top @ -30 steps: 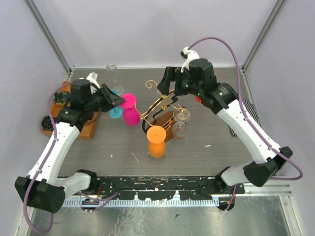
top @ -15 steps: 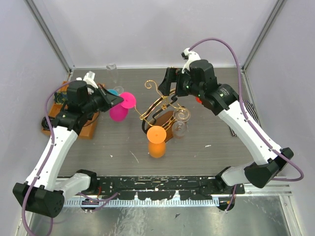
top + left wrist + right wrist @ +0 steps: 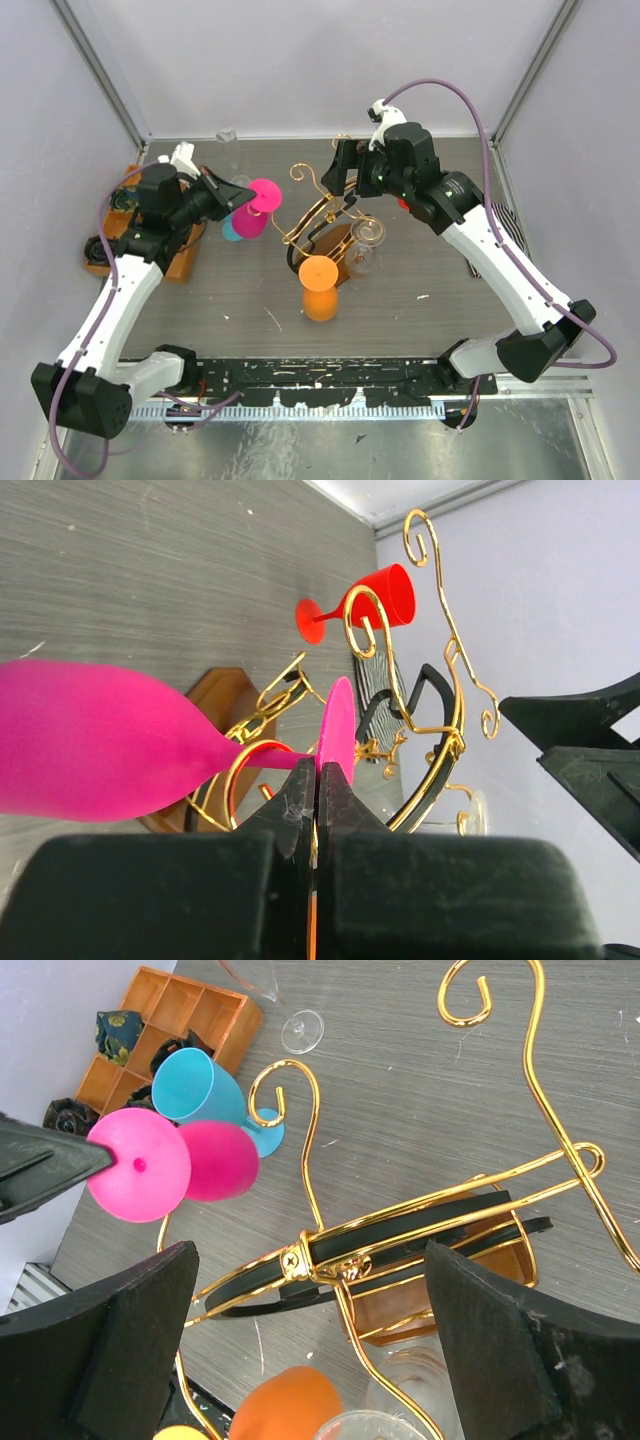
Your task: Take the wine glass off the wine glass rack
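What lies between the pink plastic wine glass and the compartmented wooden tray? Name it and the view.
A turquoise plastic wine glass lies between the pink plastic wine glass and the compartmented wooden tray, seen clearly in the right wrist view.

Bright, diffuse, even light; faint soft shadows; wrist-view foreground slightly blurred.

Open table [image 3: 230,290] near-left of the wine glass rack [image 3: 336,245] (orange glass [image 3: 318,272] close in front)

Rack [image 3: 400,1228] — glossy gold wire; pink glass [image 3: 215,1160] — matt plastic
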{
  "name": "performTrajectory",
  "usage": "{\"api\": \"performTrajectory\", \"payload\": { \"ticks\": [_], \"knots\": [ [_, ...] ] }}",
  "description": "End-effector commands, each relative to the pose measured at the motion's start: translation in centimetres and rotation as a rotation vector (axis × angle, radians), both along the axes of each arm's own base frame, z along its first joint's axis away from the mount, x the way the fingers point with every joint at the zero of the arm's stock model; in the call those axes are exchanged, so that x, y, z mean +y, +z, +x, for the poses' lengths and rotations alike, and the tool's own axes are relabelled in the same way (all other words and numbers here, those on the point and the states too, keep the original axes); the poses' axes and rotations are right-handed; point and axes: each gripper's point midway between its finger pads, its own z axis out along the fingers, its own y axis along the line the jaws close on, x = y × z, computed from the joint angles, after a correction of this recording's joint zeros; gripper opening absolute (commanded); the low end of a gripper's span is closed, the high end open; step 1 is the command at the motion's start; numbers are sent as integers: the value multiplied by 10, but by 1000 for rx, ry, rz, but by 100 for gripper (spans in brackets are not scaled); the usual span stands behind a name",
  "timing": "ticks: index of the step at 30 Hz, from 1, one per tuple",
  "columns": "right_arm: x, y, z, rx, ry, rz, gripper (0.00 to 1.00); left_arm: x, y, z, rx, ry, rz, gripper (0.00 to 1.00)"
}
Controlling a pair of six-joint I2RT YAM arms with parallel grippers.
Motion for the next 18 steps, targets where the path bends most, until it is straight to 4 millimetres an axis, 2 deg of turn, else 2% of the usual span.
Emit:
{"api": "performTrajectory", "payload": {
  "ticks": [1, 4, 7, 11, 14, 18],
  "knots": [
    [-6, 38, -2, -103, -18, 58, 100, -18, 27, 18, -93, -70, -130, 0],
    [-9, 40, -2, -110, -28, 54, 100, -24, 27, 15, -90, -112, -153, 0],
    [-10, 38, -2, -107, -32, 49, 100, -21, 28, 3, -93, -117, -134, 0],
    [-9, 35, -1, -100, -30, 45, 100, -15, 30, -23, -88, -128, -95, 0],
    [-8, 34, 0, -97, -29, 42, 100, -7, 23, -47, -58, -126, -54, 0],
    [-7, 33, 0, -95, -24, 42, 100, 15, 11, -73, -27, -55, 57, 0]
  ]
}}
